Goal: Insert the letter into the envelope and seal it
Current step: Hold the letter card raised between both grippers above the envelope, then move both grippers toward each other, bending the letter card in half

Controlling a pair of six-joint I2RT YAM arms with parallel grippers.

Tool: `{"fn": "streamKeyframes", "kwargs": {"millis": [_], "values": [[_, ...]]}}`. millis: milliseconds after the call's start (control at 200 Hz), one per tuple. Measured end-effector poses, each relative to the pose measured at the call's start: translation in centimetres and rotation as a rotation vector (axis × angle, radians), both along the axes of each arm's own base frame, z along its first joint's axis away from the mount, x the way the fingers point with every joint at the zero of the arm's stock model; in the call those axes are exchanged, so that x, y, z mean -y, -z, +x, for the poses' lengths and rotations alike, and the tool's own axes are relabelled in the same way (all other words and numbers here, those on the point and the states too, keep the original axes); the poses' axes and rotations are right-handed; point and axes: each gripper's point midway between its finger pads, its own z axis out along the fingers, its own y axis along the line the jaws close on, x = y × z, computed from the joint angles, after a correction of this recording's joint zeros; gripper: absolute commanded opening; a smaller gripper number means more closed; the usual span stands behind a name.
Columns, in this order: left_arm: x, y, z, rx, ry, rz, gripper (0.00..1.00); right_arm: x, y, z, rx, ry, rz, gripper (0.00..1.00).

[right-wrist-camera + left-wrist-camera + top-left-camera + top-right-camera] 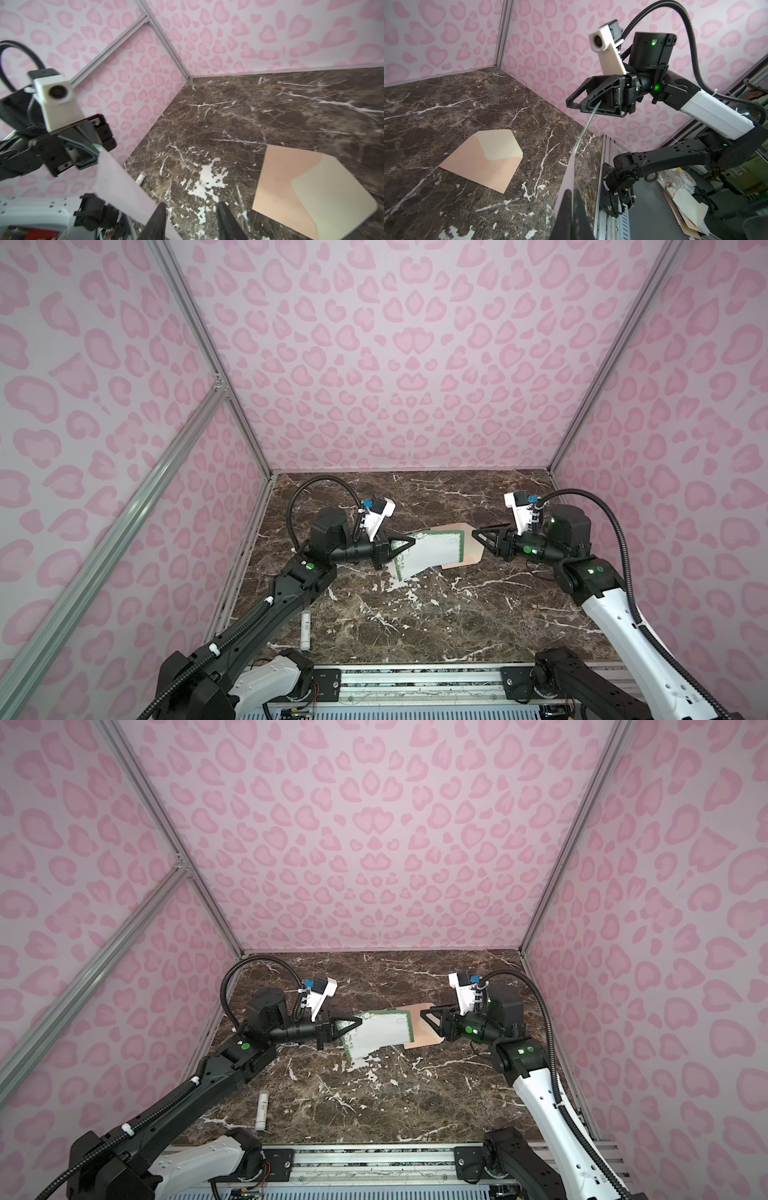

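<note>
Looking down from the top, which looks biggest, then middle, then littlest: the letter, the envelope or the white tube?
1. letter, but it is held up nearer the camera and hides part of the envelope, so these two are unsure
2. envelope
3. white tube, clearly smallest

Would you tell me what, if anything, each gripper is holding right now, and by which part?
The left gripper is shut on the letter, pinching the short edge nearest that arm. The right gripper is open and holds nothing.
</note>
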Motion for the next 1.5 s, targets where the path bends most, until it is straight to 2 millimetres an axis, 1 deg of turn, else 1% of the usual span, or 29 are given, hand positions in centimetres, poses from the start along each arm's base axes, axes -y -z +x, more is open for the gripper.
{"fn": "streamKeyframes", "kwargs": {"millis": [70, 170, 265, 335, 530, 720, 815, 1140, 1335, 1500], "values": [[-0.1, 0.0, -0.3, -0.002, 0.013, 0.014, 0.04, 1.2, 1.5, 1.1, -0.016, 0.071, -0.007, 0.28], [-0.3, 0.1, -0.8, -0.010, 0.036, 0.026, 0.04, 1.4, 3.4, 1.9, -0.040, 0.098, -0.010, 0.26], [-0.6, 0.1, -0.9, -0.020, 0.049, 0.030, 0.04, 1.0, 4.7, 2.3, -0.041, 0.092, 0.003, 0.26], [-0.7, 0.1, -0.7, -0.035, 0.053, 0.033, 0.04, 0.0, 5.1, 2.1, -0.021, 0.059, 0.011, 0.26], [-0.7, 0.7, 0.1, -0.076, 0.056, 0.049, 0.04, -3.6, 4.3, 0.6, 0.074, -0.078, 0.016, 0.26], [-0.7, 1.1, 0.6, -0.108, 0.054, 0.049, 0.04, -5.3, 3.9, -0.6, 0.106, -0.160, 0.021, 0.26], [-0.6, 1.2, 0.8, -0.117, 0.051, 0.049, 0.04, -5.7, 3.7, -1.1, 0.119, -0.182, 0.031, 0.25], [-0.8, 1.1, 1.5, -0.118, 0.031, 0.039, 0.04, -6.4, 1.6, -2.4, 0.170, -0.235, 0.073, 0.25], [-0.6, 1.4, 1.9, -0.126, 0.029, 0.038, 0.04, -7.5, 0.8, -3.6, 0.178, -0.294, 0.086, 0.25], [-0.5, 1.5, 2.2, -0.134, 0.027, 0.034, 0.04, -8.2, 0.6, -4.4, 0.170, -0.331, 0.090, 0.29]]}}
